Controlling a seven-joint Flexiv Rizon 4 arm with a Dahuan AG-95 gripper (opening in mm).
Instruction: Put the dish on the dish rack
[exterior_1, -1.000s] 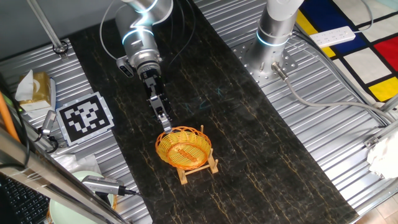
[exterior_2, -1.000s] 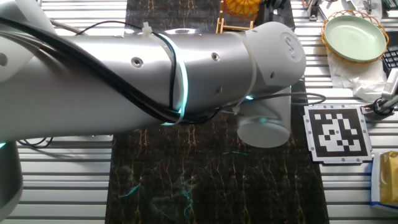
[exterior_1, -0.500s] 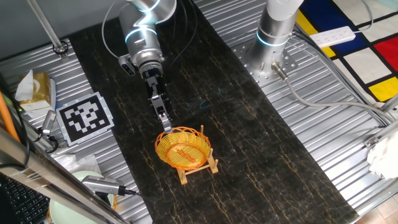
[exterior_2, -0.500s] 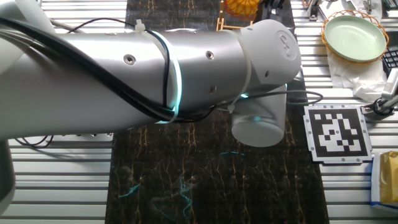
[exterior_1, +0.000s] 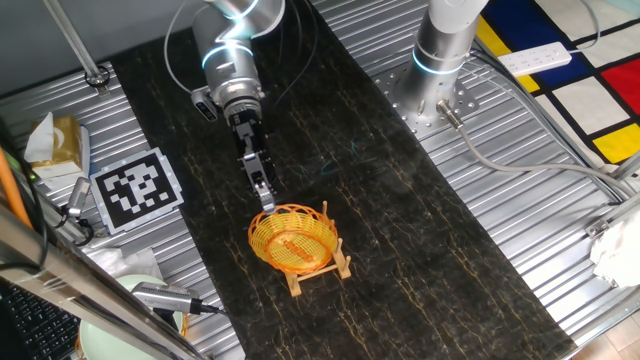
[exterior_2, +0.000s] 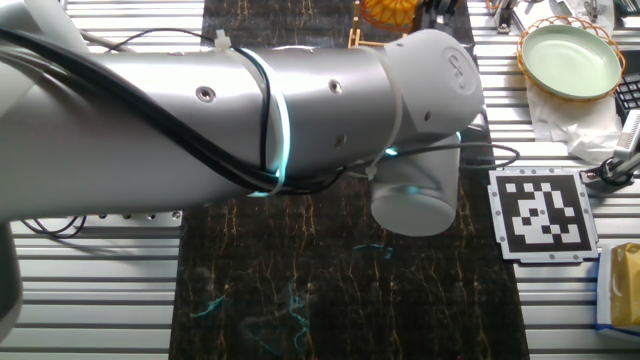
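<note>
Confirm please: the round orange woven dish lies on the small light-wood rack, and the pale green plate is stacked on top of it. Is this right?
Not fully. The round orange woven dish does lie on the small light-wood rack, as one fixed view shows. But the pale green plate is not on it: the other fixed view shows it apart, on the metal table beside the black mat.

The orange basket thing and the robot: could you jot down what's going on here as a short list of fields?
dish: woven orange-yellow bowl, resting tilted on the rack
dish rack: small light-wood frame under the bowl, on the dark mat
gripper: at the bowl's far rim; shut
arm: reaches down over the mat; fills most of the other fixed view
nearby: pale green plate and a black-and-white marker card beside the mat
</note>
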